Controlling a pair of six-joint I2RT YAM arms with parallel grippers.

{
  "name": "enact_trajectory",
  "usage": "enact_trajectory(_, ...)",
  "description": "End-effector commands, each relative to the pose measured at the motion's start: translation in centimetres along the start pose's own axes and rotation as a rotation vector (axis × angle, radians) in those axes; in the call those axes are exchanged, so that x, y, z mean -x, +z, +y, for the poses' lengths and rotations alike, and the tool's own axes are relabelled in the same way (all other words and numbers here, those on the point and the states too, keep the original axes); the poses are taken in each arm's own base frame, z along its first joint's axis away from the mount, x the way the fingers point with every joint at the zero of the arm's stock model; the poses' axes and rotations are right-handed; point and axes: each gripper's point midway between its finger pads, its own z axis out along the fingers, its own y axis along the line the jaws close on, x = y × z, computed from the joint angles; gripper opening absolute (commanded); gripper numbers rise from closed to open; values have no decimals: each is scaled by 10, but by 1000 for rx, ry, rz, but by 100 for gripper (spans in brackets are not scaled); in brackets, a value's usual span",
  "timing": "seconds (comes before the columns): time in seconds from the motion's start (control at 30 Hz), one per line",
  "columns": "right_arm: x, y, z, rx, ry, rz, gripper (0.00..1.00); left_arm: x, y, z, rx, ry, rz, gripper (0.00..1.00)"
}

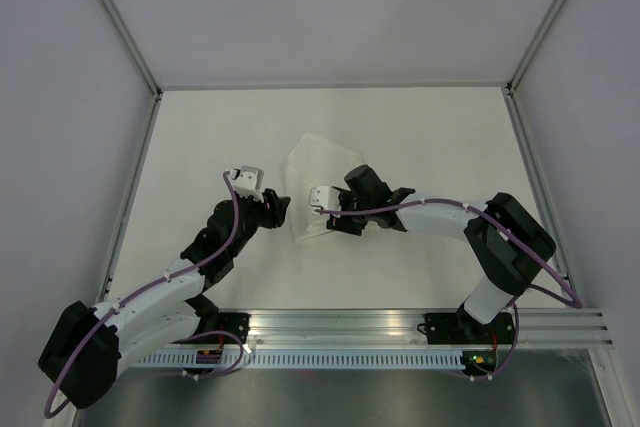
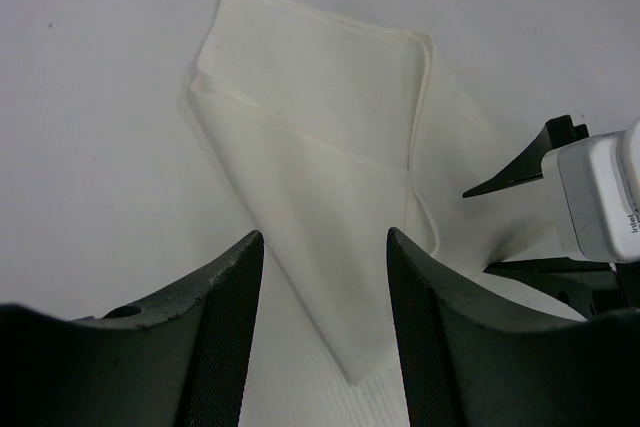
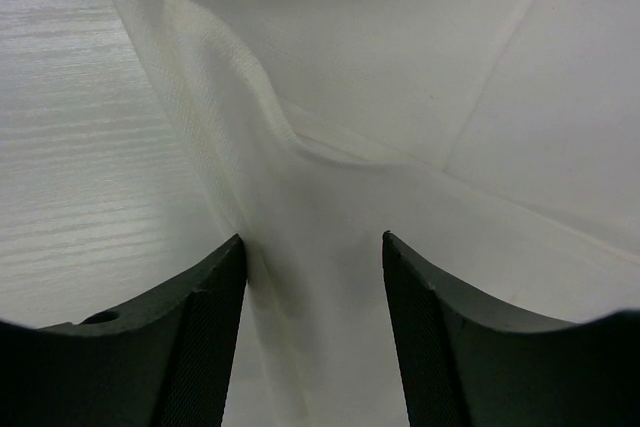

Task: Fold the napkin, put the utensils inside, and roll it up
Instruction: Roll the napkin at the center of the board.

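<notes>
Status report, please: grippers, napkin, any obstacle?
Left gripper open, near napkin corner. Right gripper open, above napkin's wrinkled edge. Napkin folded, on table; utensils not in sight, no obstacle seen.

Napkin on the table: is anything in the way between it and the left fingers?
No, nothing visible. The napkin lies folded on the table, and its near corner shows just between the open left fingers. The right fingers are over the napkin's other side, out of the way.

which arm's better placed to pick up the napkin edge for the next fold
Right, likely. The right gripper hangs open, close over the napkin, a raised wrinkle between its jaws. The left gripper, also open, sits farther back with only the cloth's corner ahead.
</notes>
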Motion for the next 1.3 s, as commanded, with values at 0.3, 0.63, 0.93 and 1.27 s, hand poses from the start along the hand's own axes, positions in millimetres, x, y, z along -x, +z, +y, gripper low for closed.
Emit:
enact_trajectory(0.3, 7, -20, -4, -54, -72, -51, 71, 21, 4, -10, -30, -4, -54, 58)
enact_trajectory(0.63, 1, -18, 12, -42, -196, -68, 78, 19, 5, -9, -26, -3, -44, 58)
enact_trajectory(0.93, -10, -3, 17, -61, -268, -23, 74, 19, 8, -8, -20, 4, -41, 57)
enact_trajectory(1.27, -29, 0, 27, -24, -304, 32, 54, 17, 10, -9, -21, 0, -34, 57)
